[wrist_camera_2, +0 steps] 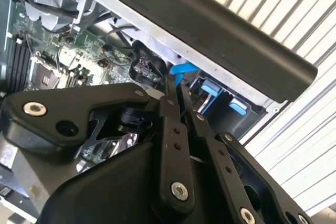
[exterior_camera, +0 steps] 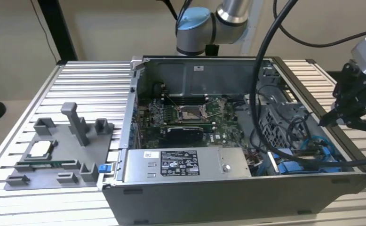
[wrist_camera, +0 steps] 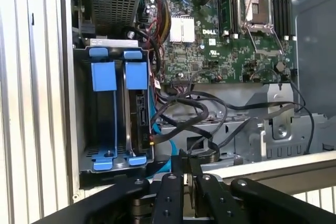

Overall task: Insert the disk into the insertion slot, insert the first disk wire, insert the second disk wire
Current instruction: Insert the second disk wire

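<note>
Disk (wrist_camera: 140, 115) sits on edge in the insertion slot (wrist_camera: 83, 103), the grey bay at the corner of the open computer case (exterior_camera: 233, 197). In the first wrist view its connector edge faces the loose cables. Blue carrier tabs (wrist_camera: 135, 75) cap its end, beside a second blue carrier in the neighbouring bay.

Treat it as a dense, rigid block. It is heavy for its size, smooth on the metal faces and intolerant of knocks or twisting. I judge the blue plastic frame the safest place to push or take hold, never the connector pins.

The wires are the opposite. The thin blue cable (wrist_camera: 157, 148) and the black leads (wrist_camera: 194, 114) look limp and springy, so you would take them at the stiff plug rather than along the cord.

Your end effector (exterior_camera: 326, 123) hangs over the case wall just above the bay. Its fingers (wrist_camera_2: 169, 114) are pressed together, their tips close to the blue cable (wrist_camera_2: 185, 69). You cannot make out anything between them.

The power supply (exterior_camera: 183, 165) carries a white printed label, and the motherboard (wrist_camera: 220, 40) has white lettering. Neither is worth relying on here.
</note>
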Motion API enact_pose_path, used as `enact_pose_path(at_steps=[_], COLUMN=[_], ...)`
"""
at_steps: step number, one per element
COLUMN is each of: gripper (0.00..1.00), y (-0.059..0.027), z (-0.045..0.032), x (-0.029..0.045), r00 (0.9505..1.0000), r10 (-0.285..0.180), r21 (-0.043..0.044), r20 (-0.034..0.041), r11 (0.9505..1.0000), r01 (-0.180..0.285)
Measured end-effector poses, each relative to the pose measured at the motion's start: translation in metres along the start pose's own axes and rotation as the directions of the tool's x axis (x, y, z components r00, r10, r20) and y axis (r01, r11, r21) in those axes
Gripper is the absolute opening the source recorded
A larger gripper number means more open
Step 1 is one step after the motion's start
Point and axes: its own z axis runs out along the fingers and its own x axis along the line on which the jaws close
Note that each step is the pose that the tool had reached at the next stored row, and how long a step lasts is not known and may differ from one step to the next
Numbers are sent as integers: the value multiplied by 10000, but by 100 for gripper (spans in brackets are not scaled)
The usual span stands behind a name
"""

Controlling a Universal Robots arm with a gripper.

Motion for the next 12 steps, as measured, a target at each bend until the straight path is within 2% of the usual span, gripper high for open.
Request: enact_pose_path(at_steps=[4,12], gripper=[0,0], y=[133,421], z=[-44,-48], x=[-6,9], r00=[10000,10000], r10=[-5,-6], r21=[-5,-3], r20=[64,70], r11=[10000,10000], r01=[5,6])
